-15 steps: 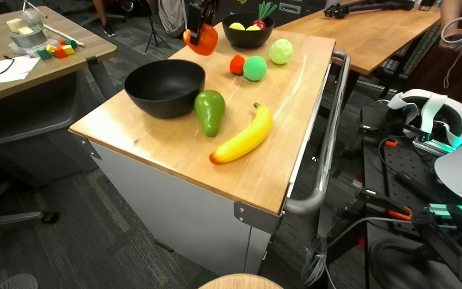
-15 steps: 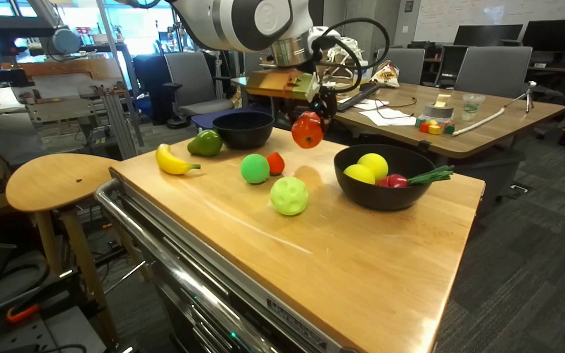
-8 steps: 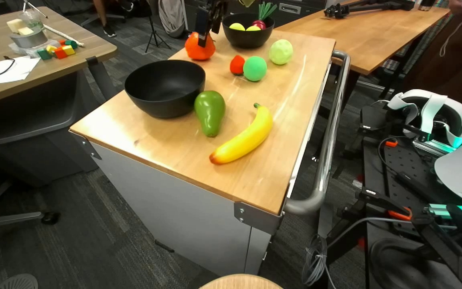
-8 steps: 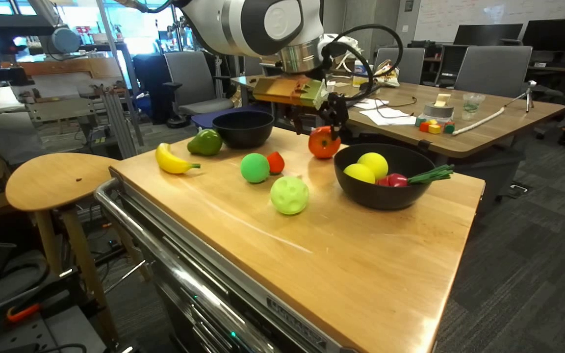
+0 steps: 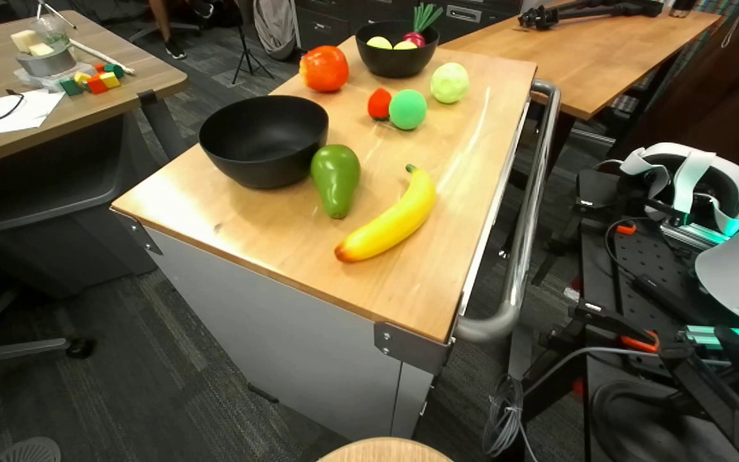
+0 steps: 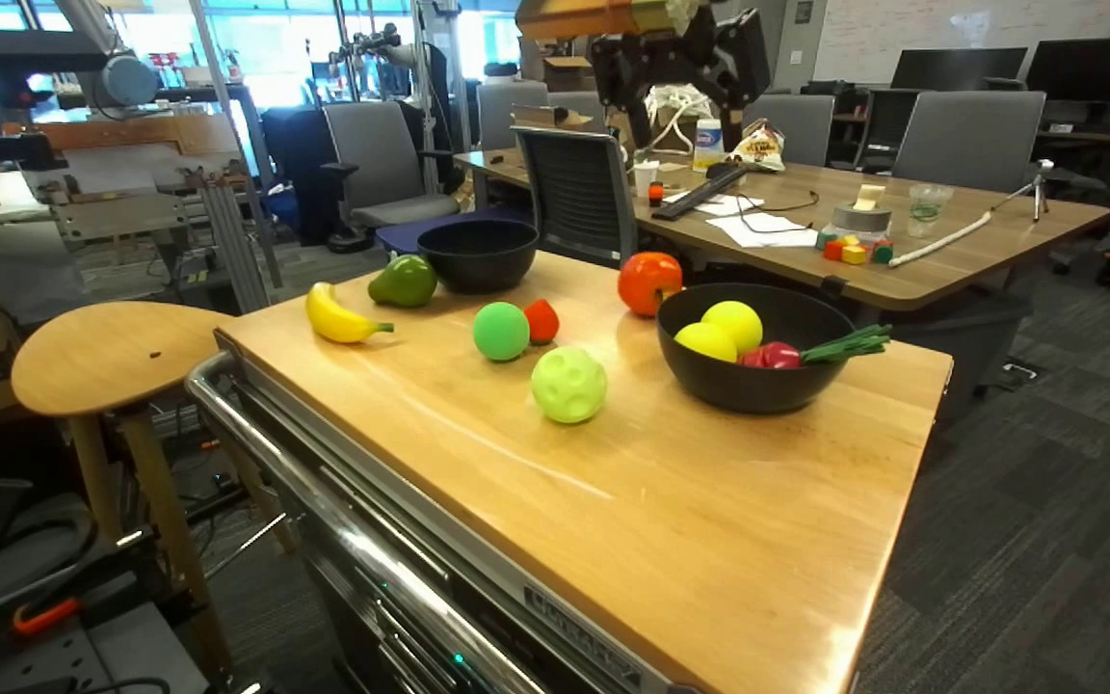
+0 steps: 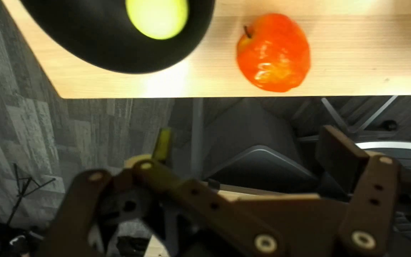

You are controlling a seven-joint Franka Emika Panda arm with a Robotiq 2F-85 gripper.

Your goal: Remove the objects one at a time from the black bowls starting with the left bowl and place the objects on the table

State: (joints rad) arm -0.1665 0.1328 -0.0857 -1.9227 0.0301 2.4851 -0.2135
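- The gripper [image 6: 686, 137] hangs high, fingers [image 7: 338, 160] spread wide with nothing between them
- The red apple [image 6: 649, 282] sits on the table [image 6: 709, 501] by the far edge, just left of the right-hand black bowl [image 6: 750, 386]; bumped on the next pass, it could roll off
- Two yellow balls [image 6: 721, 334] lie close together in that bowl, so wide fingers might wedge on both
- The red radish [image 6: 782, 355] pokes its leaves over the right rim; snagging them could tip the bowl

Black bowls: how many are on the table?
2: one black bowl beside the dark green fruit, the other black bowl beside the large red fruit. Both show in both exterior views.
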